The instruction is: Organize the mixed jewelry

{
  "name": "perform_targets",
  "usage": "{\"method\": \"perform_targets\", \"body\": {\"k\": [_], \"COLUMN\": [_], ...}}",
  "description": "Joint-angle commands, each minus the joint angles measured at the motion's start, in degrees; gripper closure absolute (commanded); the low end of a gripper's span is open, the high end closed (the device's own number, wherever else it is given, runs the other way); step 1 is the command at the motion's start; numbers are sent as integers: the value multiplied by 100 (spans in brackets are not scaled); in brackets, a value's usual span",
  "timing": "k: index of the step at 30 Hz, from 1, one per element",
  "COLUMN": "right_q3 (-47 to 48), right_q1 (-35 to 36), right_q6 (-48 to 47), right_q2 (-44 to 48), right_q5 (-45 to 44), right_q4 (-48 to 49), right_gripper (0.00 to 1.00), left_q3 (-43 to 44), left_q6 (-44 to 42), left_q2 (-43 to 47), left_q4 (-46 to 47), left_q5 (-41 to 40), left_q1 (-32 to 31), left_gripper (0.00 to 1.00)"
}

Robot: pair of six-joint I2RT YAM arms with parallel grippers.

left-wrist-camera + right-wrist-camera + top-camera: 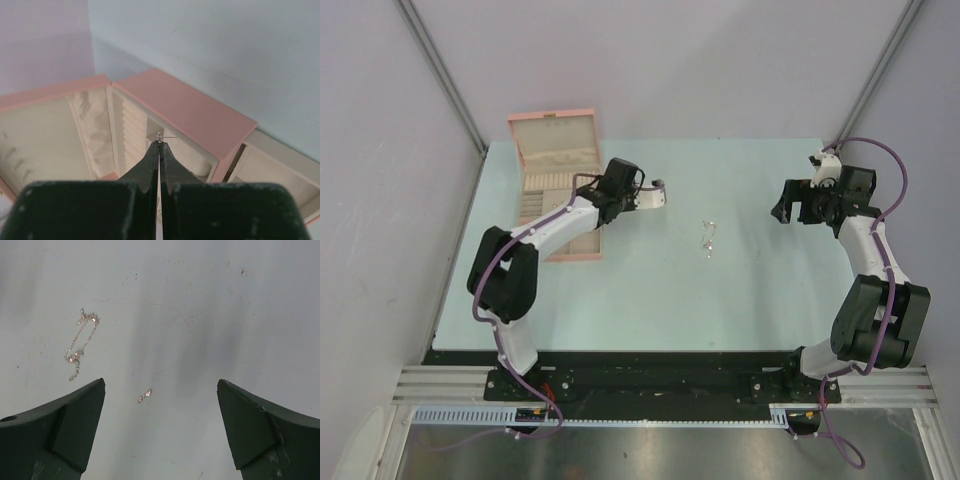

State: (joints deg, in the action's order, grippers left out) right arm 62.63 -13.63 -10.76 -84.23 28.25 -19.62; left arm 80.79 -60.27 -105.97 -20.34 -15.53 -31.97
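The pink jewelry box (552, 140) stands open at the back left, its cream compartments showing. My left gripper (587, 195) hovers over the box. In the left wrist view it (160, 142) is shut on a tiny silvery earring (161, 135), held above a cream compartment (150, 127) beside the pink panel (185, 107). The rest of the mixed jewelry (708, 238) lies on the table's middle. My right gripper (788, 207) is open and empty. In the right wrist view it (161, 385) hangs above a small silvery piece (145, 396), with a thin chain (80, 342) to the left.
The box's lower cream drawer (280, 170) stands pulled out to the front. The pale blue table (650, 300) is walled by grey panels on both sides. A black rail (650, 380) carries the arm bases at the near edge.
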Motion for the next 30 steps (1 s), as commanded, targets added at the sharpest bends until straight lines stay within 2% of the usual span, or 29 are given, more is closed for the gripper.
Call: {"method": "perform_targets", "body": {"k": [1, 14, 22, 30], "right_q3": [83, 83, 83, 83], "right_q1": [-26, -26, -26, -26], "right_q6": [30, 75, 75, 57], "right_q2": [108, 161, 117, 38], "right_q5": [181, 286, 251, 190], "right_q4": [19, 11, 11, 10], "right_gripper": [0, 0, 0, 0], "left_q3": [-64, -389, -468, -451], "left_q6": [428, 358, 305, 402], "left_q2": [419, 314, 121, -37], "left_q4": [452, 1067, 1287, 1129], "left_q5": [-538, -1013, -943, -741], "left_q1": [313, 1385, 1553, 1553], "left_gripper": [100, 100, 100, 100]}}
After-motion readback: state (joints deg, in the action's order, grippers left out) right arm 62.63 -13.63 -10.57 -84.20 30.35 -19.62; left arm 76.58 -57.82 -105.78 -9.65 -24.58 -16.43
